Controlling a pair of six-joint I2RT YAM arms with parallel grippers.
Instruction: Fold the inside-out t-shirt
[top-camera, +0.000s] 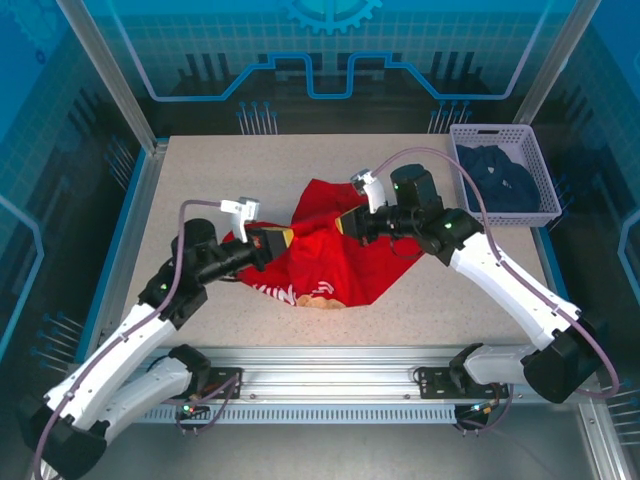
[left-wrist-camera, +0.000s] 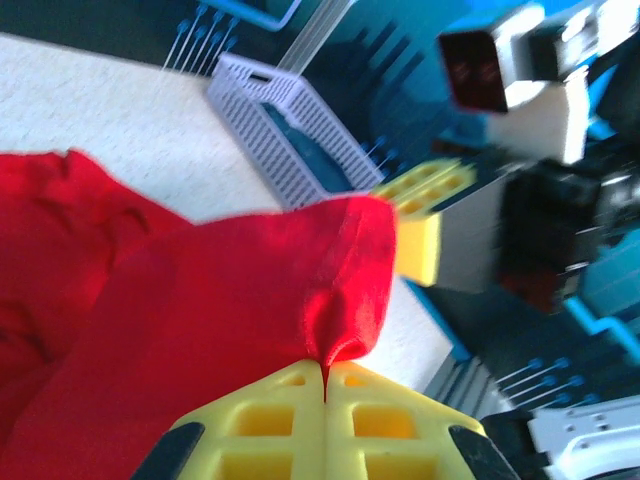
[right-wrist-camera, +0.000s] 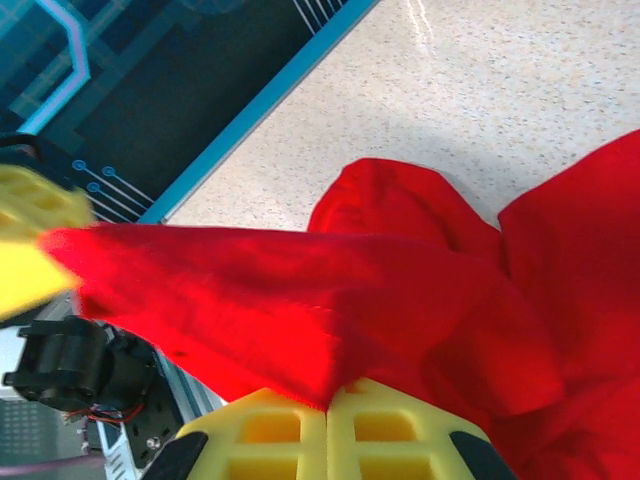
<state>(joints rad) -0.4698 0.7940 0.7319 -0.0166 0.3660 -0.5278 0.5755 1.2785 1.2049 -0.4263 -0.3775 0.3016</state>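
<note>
While both arms have hold of the cloth, what your next move turns on is the line strung between them. Start at the near side: the t-shirt (top-camera: 335, 265) lies rumpled at the middle of the table (top-camera: 200, 170), left of the basket (top-camera: 497, 128) and nearer to you than it. Its bear print (top-camera: 322, 297) and white lettering (top-camera: 280, 292) peep out along the edge farthest from the basket.

Just beyond that edge, the left gripper (top-camera: 283, 238) has its jaws fully closed on a fold of red cloth. Its own wrist camera shows the two yellow fingers (left-wrist-camera: 270, 420) pressed together with the cloth nipped in the seam between them. The right gripper (top-camera: 350, 222) is closed just as tight on another fold, and it is the one nearer the basket.

Between the two pinches a band of shirt is raised and drawn nearly taut. Its long axis runs from the left gripper toward the basket, climbing slightly away from you. The rest of the shirt pools below that band, on the side away from the basket. You would do well to move both arms together along that line, or the band may sag or slip.

Farthest off, a dark blue garment (top-camera: 500, 178) sits in the basket, well apart from the shirt.
</note>
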